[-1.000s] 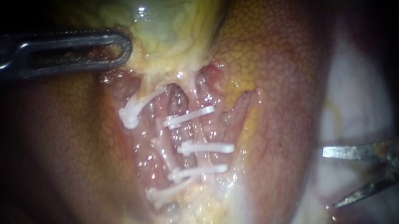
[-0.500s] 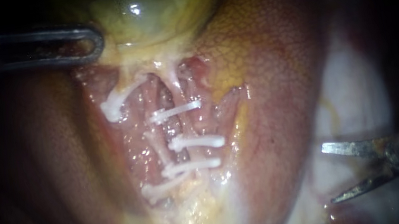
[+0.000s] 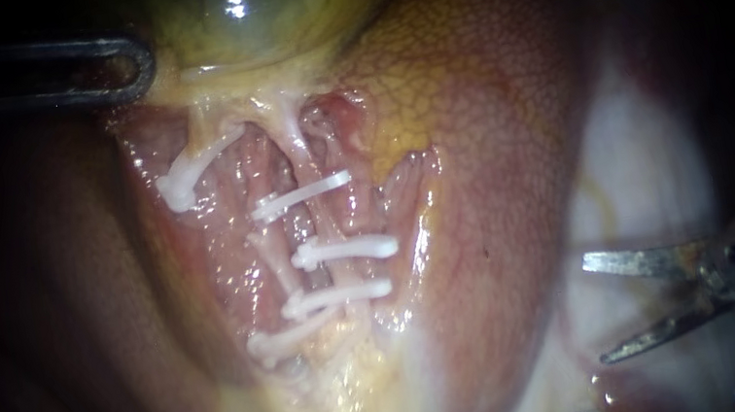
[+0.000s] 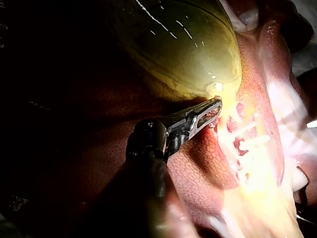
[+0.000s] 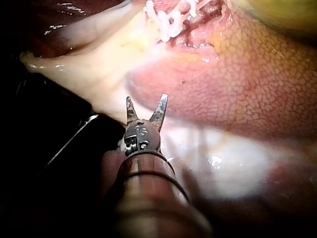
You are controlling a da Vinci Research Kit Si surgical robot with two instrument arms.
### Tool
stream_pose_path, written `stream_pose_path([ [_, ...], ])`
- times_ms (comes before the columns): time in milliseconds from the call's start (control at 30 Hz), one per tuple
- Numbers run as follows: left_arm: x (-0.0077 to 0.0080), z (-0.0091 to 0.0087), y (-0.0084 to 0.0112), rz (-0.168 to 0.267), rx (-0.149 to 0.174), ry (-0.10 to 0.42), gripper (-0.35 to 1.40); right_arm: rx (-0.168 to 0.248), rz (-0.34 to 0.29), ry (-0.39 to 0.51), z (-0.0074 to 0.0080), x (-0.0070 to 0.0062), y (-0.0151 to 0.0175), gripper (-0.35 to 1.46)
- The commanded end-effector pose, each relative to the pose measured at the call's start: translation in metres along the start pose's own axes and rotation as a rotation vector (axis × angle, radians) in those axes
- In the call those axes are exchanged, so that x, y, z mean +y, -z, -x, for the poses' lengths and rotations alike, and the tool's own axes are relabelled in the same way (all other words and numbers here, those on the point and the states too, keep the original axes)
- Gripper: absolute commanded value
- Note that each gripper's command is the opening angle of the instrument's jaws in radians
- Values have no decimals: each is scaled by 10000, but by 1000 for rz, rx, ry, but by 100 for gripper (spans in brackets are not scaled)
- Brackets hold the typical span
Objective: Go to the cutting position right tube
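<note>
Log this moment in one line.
left instrument: holds gallbladder | right instrument: open, away from clips | right tube: uncut

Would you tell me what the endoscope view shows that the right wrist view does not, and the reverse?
Only the endoscope view shows the left instrument, at the edge of the gallbladder. Only the right wrist view shows the right instrument from behind, shaft included. Both show its open jaws, held off from the clips, with liver between.
</note>
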Motion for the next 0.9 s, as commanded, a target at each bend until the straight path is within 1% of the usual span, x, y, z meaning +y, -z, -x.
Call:
stream_pose_path([
  [33, 0, 0, 0, 0, 0, 0, -35, 2, -9, -10, -4, 1, 1, 143],
  [267, 0, 0, 0, 1, 0, 0, -35, 13, -42, -69, -26, 12, -5, 143],
  [333, -1, 0, 0, 1, 0, 0, -35, 32, -43, -88, -30, 15, -10, 142],
  [400, -1, 0, -1, 1, 0, 1, -35, 63, -44, -106, -34, 20, -17, 142],
  [500, -2, 0, -2, 2, -1, 1, -35, 80, -48, -128, -38, 26, -27, 142],
  [767, -3, -2, -5, 5, -2, 0, -35, 99, -65, -203, -46, 47, -52, 138],
  [900, -4, -2, -6, 6, -3, 0, -35, 99, -67, -247, -49, 56, -60, 137],
])
